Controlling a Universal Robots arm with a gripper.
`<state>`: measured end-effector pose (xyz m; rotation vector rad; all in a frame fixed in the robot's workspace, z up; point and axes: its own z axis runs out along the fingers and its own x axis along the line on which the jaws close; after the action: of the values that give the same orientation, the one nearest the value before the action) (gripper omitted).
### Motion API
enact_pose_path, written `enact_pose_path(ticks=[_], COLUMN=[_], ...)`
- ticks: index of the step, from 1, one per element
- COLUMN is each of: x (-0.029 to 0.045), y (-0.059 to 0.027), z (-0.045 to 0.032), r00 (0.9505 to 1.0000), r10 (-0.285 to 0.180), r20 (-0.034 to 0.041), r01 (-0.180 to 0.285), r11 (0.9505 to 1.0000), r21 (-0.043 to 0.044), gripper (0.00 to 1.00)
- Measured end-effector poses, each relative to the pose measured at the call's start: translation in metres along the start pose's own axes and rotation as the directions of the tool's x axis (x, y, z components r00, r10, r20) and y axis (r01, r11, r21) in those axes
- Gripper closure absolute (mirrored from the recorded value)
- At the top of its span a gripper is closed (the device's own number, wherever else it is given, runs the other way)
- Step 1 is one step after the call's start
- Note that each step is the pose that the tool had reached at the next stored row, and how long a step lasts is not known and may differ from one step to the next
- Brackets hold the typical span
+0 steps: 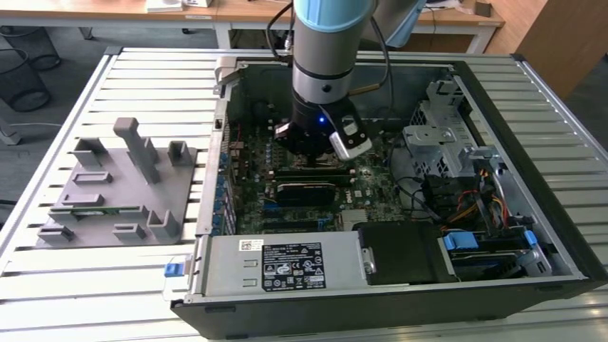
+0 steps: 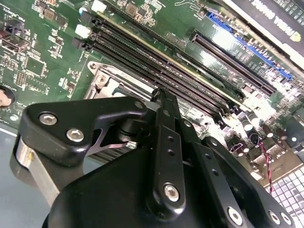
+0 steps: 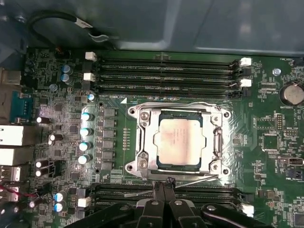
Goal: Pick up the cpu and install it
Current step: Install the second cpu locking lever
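CPU (image 3: 182,142) sits flat in the motherboard (image 3: 266,142) socket, metal frame (image 3: 142,142) around it, memory slots (image 3: 166,71) on two sides. Gripper (image 3: 164,187) hovers just beside the socket edge, fingers (image 3: 169,190) pressed together, holding nothing. Arm (image 1: 328,43) reaches into the open computer case (image 1: 532,142).

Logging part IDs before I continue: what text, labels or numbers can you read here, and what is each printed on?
No text can be quoted reliably.
Power supply label: dense print, too small to read.
Small white sticker beside it: too small to read.
cpu lid, lying in the socket: faint markings, illegible.
Motherboard: white silkscreen lettering, too small to read.
Black card label: letters cut off and blurred.
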<state>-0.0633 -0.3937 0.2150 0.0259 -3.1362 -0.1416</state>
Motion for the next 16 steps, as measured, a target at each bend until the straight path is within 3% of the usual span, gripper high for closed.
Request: enact_pose_path(ticks=[4,11,14,16], x=[0.0002,0.0029,0.0057,0.0067], y=[-0.0003,-0.0054,-0.0085,-0.0100], z=[0.0016,0.0049,0.0051,0.0050], r00=[1.0000,1.0000,1.0000,1.0000], r10=[0.000,0.000,0.000,0.000], r20=[0.0001,0.0000,0.0001,0.0002], r01=[0.000,0.000,0.000,0.000], r11=[0.9998,0.9996,0.9993,0.9988], r21=[-0.0191,-0.0280,-0.0376,-0.0494], gripper=[0.89,0.89,0.89,0.89])
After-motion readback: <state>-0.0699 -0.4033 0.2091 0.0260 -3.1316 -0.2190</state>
